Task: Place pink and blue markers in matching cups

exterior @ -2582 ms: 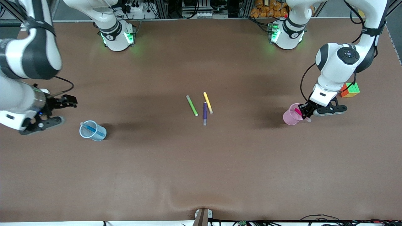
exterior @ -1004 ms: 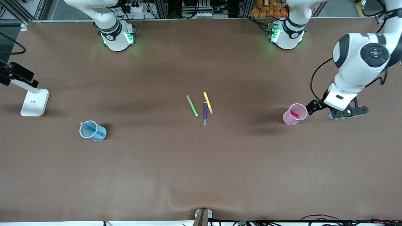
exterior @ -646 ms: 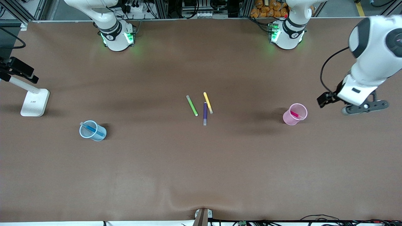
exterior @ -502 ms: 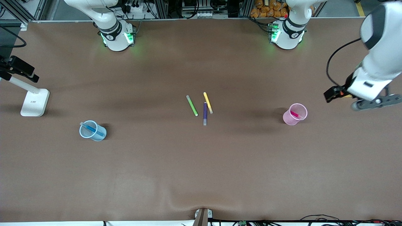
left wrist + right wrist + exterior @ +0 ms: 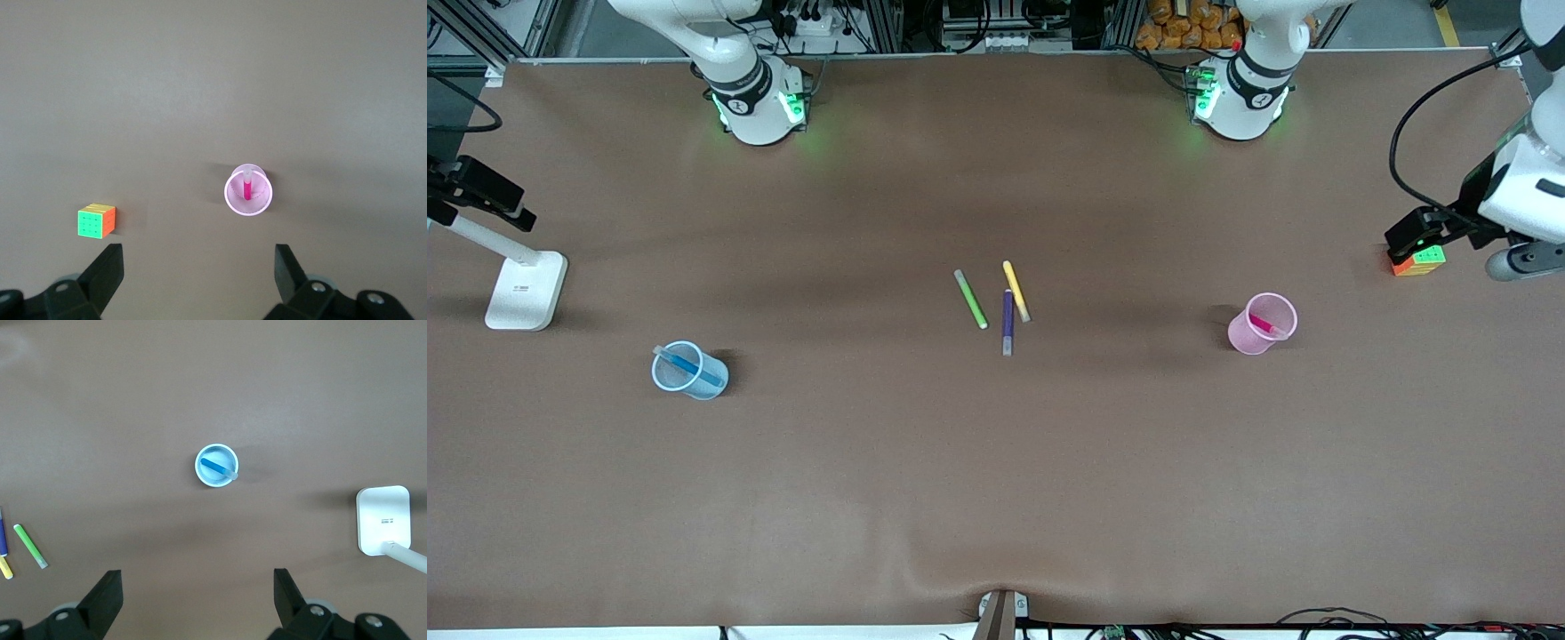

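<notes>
Apparently both markers are already home: the pink marker (image 5: 1260,324) leans inside the pink cup (image 5: 1249,337) toward the left arm's end of the table, and the blue marker (image 5: 687,365) lies slanted in the blue cup (image 5: 705,383) toward the right arm's end. Each cup is light and top-heavy with a pen propped on its rim, so a low sweep by either arm could tip it. The left gripper (image 5: 198,277) hangs with jaws wide and empty, high over the table near the colour cube (image 5: 1420,260). Its wrist view shows the right gripper (image 5: 197,599), likewise spread and empty above the blue cup; the front view misses it entirely.
</notes>
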Controlling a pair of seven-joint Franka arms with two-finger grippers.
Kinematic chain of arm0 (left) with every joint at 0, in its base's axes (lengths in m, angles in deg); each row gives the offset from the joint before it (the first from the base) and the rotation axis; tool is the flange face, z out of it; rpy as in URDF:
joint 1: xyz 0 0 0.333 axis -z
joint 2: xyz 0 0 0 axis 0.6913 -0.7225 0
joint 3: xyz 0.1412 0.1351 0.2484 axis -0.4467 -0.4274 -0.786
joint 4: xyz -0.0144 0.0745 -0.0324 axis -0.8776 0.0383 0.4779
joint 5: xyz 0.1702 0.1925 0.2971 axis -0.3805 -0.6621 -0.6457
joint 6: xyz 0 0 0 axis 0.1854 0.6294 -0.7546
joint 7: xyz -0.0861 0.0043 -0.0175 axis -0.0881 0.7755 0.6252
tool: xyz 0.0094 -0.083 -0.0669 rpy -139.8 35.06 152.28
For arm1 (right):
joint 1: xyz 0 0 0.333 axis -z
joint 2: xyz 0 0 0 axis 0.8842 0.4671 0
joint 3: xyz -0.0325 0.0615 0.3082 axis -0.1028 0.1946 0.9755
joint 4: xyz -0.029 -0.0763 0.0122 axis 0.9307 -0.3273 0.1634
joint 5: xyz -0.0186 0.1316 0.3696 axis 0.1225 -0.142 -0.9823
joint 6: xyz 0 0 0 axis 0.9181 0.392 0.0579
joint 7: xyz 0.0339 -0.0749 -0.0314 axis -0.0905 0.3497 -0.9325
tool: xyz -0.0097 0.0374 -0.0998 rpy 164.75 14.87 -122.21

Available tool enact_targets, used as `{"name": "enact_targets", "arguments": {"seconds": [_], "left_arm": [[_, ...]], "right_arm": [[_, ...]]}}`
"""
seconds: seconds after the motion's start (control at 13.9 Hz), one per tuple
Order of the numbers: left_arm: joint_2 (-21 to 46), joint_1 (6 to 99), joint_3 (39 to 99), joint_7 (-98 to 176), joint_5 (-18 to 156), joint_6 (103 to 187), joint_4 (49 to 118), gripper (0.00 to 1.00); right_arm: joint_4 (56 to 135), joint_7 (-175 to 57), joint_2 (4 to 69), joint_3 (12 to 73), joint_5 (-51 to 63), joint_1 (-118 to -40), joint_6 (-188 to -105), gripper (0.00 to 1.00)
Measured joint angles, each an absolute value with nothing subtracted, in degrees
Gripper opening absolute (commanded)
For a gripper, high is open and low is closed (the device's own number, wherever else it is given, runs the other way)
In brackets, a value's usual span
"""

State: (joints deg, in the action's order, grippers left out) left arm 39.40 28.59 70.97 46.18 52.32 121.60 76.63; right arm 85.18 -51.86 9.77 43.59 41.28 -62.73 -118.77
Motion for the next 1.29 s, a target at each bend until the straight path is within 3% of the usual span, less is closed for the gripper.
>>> {"name": "enact_targets", "arguments": {"seconds": [0.36, 0.65, 0.93, 1.29], "left_arm": [[39.43, 29.0, 69.04, 41.09, 53.7, 118.57, 70.63, 1.0], [39.88, 40.57, 57.96, 38.42, 54.79, 114.76, 70.78, 1.0], [43.69, 48.39, 52.36, 41.03, 55.38, 113.21, 74.99, 1.0], [50.11, 49.33, 49.84, 40.99, 57.56, 114.01, 83.77, 1.0]], "right_arm": [[85.18, -52.1, 9.74, 43.6, 41.4, -62.73, -118.76, 1.0], [85.18, -52.15, 9.74, 43.6, 41.54, -62.73, -118.76, 1.0], [85.18, -52.16, 9.72, 43.49, 41.61, -62.72, -118.72, 1.0], [85.18, -52.17, 9.71, 43.48, 41.61, -62.71, -118.59, 1.0]]}}
